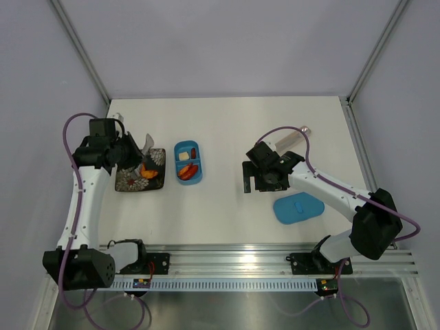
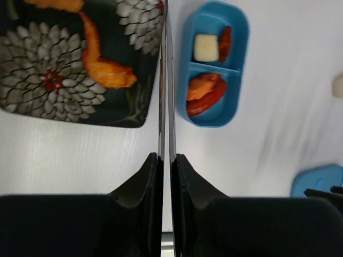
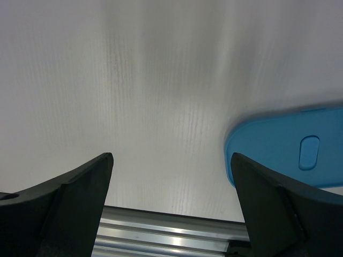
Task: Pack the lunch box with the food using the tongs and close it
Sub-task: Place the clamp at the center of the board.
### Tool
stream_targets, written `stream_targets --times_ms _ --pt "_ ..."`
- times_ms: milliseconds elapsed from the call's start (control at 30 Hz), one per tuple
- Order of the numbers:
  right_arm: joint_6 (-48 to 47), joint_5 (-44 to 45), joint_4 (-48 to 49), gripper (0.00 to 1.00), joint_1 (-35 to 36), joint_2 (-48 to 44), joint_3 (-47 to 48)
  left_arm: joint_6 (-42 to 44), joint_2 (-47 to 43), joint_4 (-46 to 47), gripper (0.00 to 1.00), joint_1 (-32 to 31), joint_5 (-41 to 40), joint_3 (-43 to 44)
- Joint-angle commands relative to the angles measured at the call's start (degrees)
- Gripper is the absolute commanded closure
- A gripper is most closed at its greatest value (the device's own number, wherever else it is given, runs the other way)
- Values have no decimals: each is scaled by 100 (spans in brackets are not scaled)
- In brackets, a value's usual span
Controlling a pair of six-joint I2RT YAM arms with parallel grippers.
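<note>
So my left pincer (image 2: 166,156) clamps the tongs (image 2: 164,80) narrow, aimed toward the plate (image 2: 32,101) and its orange piece (image 2: 107,72); my right pincer (image 3: 170,160) hangs wide, empty, beside the lid (image 3: 289,155) for closing.

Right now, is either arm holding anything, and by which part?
Left gripper holds the tongs, jaws pinching both arms together partway along their length. Right gripper holds nothing, jaws open.

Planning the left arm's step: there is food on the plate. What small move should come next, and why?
Probably shift the tongs in the left gripper sideways over the curved orange piece on the plate. They sit beside that piece, near the plate's edge, and the lunch box is open, its lid lying apart.
</note>
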Motion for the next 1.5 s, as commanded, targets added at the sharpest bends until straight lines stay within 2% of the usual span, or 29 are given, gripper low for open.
stream_targets --times_ms 0,67,167,300,567,767,967,1000,1067,1100,1233,1333,1467 --pt "55 20 49 0 -12 -69 131 270 -486 872 100 -194 994 -179" --pt "46 11 49 0 -12 -69 140 375 -495 934 100 -361 1091 -197" --pt "90 125 49 1 -12 -148 114 490 -320 882 100 -1167 908 -153" --pt "178 573 -12 1 -12 -376 70 289 -109 1145 100 -1925 617 -170" --pt "643 1635 -354 0 -12 -1140 -176 -564 638 2638 100 -3225 845 -381" --pt "1021 2050 -662 0 -12 -1720 -492 -890 1603 3342 100 -3858 451 -259" --pt "1224 2173 -961 0 -65 -1774 -651 -846 2387 3563 80 -4088 564 5" --pt "1233 2182 -970 0 -73 -2018 -677 -863 2527 3554 72 -4097 607 32" --pt "1268 2217 -1032 1 -82 -2055 -686 -863 2686 3554 64 -4123 713 40" --pt "1277 2217 -1032 1 -91 -2055 -686 -855 2730 3528 49 -4132 748 41" --pt "1242 2226 -1050 1 -108 -2012 -660 -758 2827 3343 23 -4193 915 119" --pt "1181 2200 -980 1 -126 -1950 -633 -670 2792 3167 12 -4229 916 190" --pt "1084 2077 -848 1 -214 -1889 -607 -538 2661 2877 11 -4229 845 383"
